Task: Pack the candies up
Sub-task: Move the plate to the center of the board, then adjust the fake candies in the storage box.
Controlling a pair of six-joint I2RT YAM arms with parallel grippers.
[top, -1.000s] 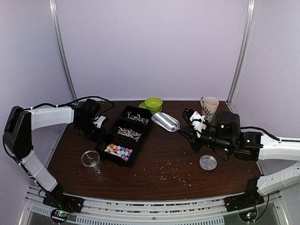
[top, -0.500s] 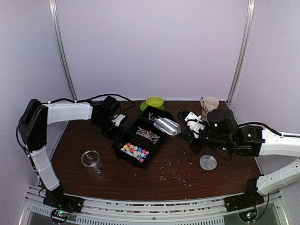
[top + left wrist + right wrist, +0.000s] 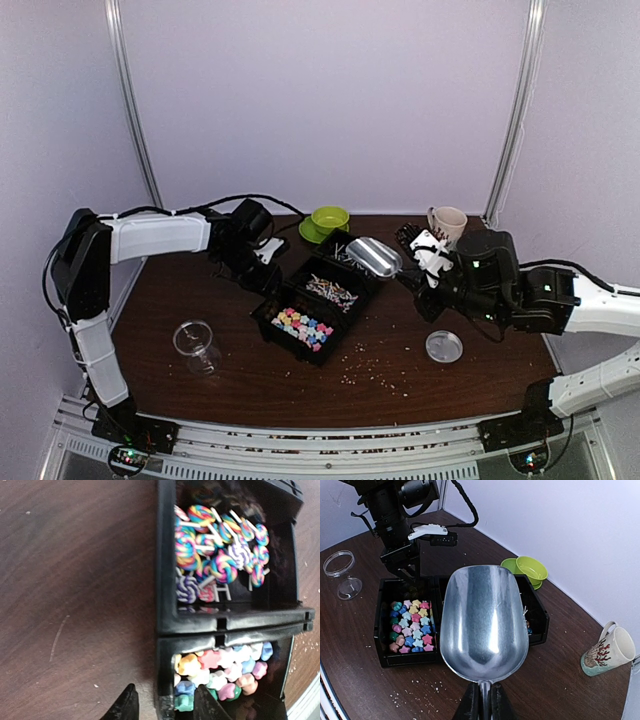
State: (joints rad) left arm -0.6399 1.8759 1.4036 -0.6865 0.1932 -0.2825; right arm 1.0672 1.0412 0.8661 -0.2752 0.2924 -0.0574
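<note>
The candies (image 3: pixel 302 327) (image 3: pixel 220 672) (image 3: pixel 411 625) are small pastel stars filling the near compartment of a black tray (image 3: pixel 352 312). My left gripper (image 3: pixel 268 282) (image 3: pixel 166 700) is open at the tray's left corner. One of its fingers (image 3: pixel 125 707) is outside the wall (image 3: pixel 165 665) and the other is inside beside the candies, with a gap showing beside the wall. My right gripper (image 3: pixel 425 262) (image 3: pixel 482 700) is shut on the handle of an empty metal scoop (image 3: pixel 375 257) (image 3: pixel 485 620), held above the tray's right side.
The tray's middle compartment holds swirled lollipops (image 3: pixel 215 555). A clear cup (image 3: pixel 197 345) (image 3: pixel 339 564) stands front left and a clear lid (image 3: pixel 444 346) lies front right. A mug (image 3: pixel 447 224) and green bowls (image 3: pixel 328 220) stand at the back. Pale crumbs (image 3: pixel 375 370) dot the table.
The tray has slid to the right with my left gripper at its corner, and that gripper has now opened. The scoop shifted slightly right and back.
</note>
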